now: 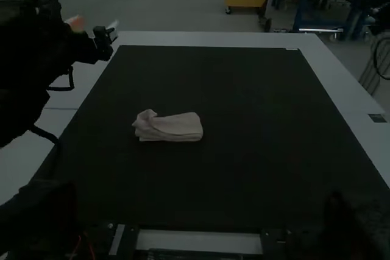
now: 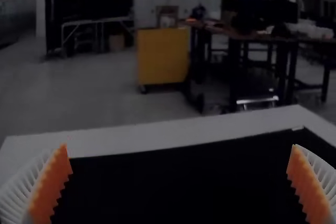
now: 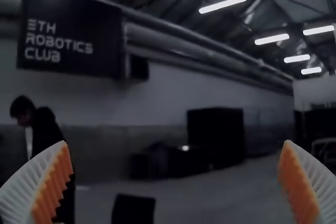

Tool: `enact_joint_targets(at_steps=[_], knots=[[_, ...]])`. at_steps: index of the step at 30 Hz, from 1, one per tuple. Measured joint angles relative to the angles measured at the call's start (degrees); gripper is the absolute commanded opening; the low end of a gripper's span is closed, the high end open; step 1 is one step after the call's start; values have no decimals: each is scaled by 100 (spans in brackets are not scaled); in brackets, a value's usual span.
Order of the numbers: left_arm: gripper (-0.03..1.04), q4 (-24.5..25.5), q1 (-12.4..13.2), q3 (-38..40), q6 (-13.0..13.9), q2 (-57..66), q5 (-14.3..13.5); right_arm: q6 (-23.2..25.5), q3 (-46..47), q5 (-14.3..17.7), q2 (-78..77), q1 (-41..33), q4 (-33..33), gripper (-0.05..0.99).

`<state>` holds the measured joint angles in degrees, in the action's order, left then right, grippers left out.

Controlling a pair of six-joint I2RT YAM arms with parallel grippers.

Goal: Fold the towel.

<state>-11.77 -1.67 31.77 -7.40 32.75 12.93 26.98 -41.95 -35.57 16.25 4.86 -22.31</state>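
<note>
Towel, one: a compact folded bundle, layers stacked, one loose corner raised at its ten o'clock; lies at nine o'clock from the centre of the dark mat, probably left there because the folding is all but finished. End effectors, two: left end effector, released, empty, towards eleven o'clock from the bundle; right end effector, likewise spread and empty; both presumably held clear to leave the folds undisturbed. Mat, one, on one pale surface.

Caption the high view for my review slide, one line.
A compactly folded towel, ruffled at its left end, lies on the dark mat while the left gripper hangs open.
</note>
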Motion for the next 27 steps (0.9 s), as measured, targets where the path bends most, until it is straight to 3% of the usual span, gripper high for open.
enact_joint_targets(at_steps=[4,7,10,14,16,20,24,27], knots=[[97,48,0,-326,-2,-1198,-44,142,83,55,-1259,105,426,90],[97,155,0,-503,-9,-2282,-160,26,-131,195,-1589,101,1137,91],[97,566,0,-616,-22,-3244,-293,-236,-162,560,-1547,81,1631,91],[97,911,0,-726,105,-3248,-540,-756,-42,1401,-1558,0,1436,91],[97,503,0,-918,348,-3244,-664,-1132,299,1753,-1580,-22,1060,91],[97,-1005,0,-1508,809,-3257,-723,-1624,1349,2337,-1582,-24,737,91],[97,-1429,2,-2269,1019,-3254,-946,-1991,2457,2660,-1578,-24,715,91],[97,-1781,0,-2916,1106,-3244,-1036,-2247,3309,2983,-1580,-24,181,91]])
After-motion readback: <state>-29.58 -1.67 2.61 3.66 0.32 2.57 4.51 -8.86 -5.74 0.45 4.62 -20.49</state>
